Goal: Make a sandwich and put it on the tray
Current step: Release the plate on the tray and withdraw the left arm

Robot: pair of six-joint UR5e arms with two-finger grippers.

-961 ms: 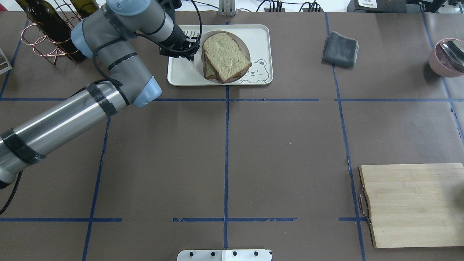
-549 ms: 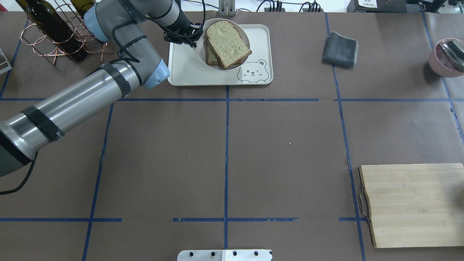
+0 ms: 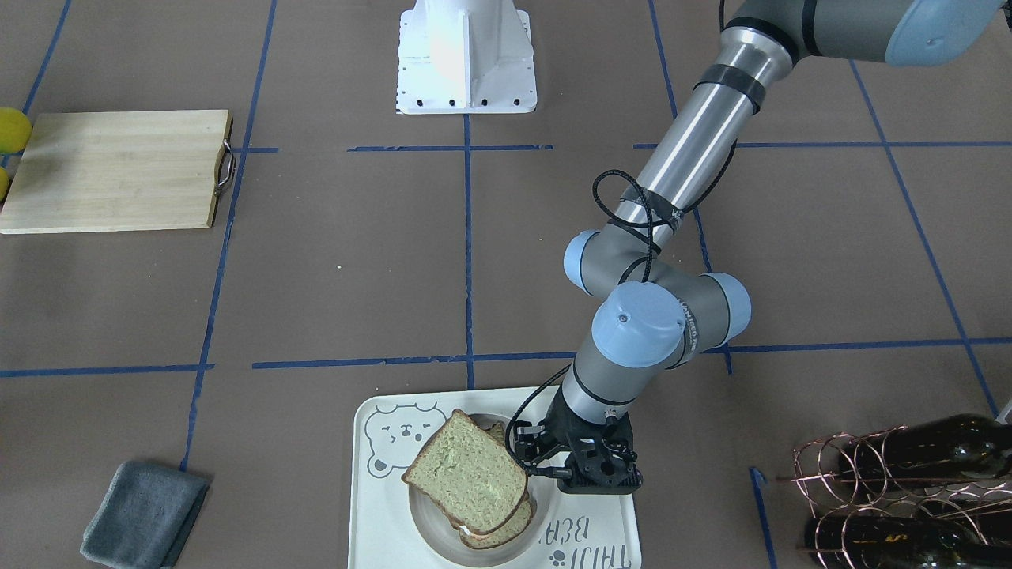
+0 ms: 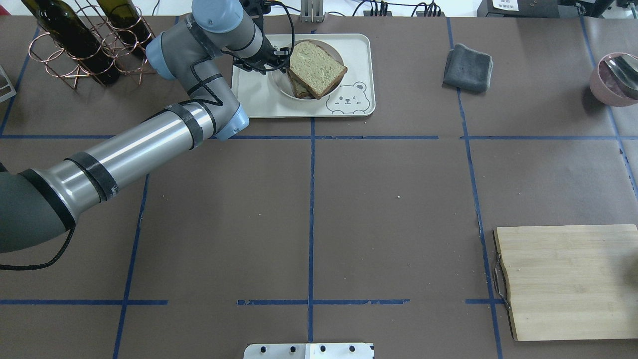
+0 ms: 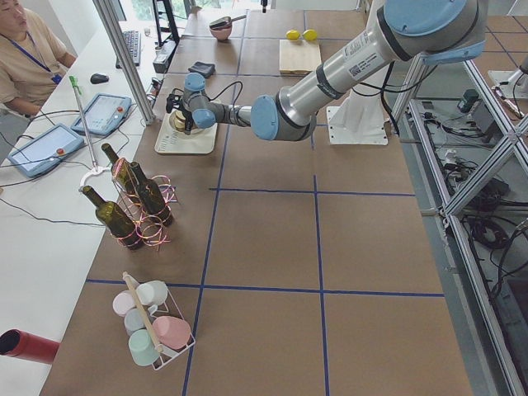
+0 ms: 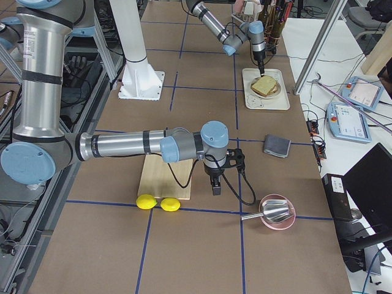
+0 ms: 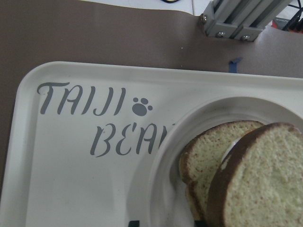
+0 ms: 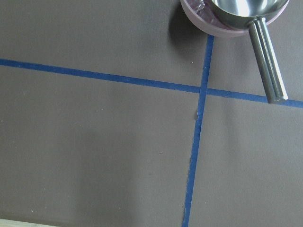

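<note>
The sandwich (image 4: 316, 67), two brown-crusted slices with white egg showing between them, lies on a small round white plate (image 4: 284, 89). The plate is within the cream tray (image 4: 254, 99), next to its bear drawing. My left gripper (image 4: 279, 55) is opening at the plate's left rim. In the front view the gripper (image 3: 528, 465) is at the plate (image 3: 431, 529) beside the sandwich (image 3: 466, 474). The left wrist view shows the tray's lettering (image 7: 85, 101), the plate (image 7: 189, 127) and the sandwich (image 7: 255, 179). My right gripper (image 6: 215, 184) hangs near the cutting board; I cannot tell its state.
A grey folded cloth (image 4: 467, 61) lies right of the tray. A wooden cutting board (image 4: 568, 281) sits at the near right, two lemons (image 6: 156, 202) beside it. A pink bowl with a metal scoop (image 4: 615, 80) stands far right. Wine bottles in a copper rack (image 4: 75, 40) stand left of the tray.
The left gripper has come down with the plate and sandwich, from above the tray to low on it. The arm has stretched further over the table.
</note>
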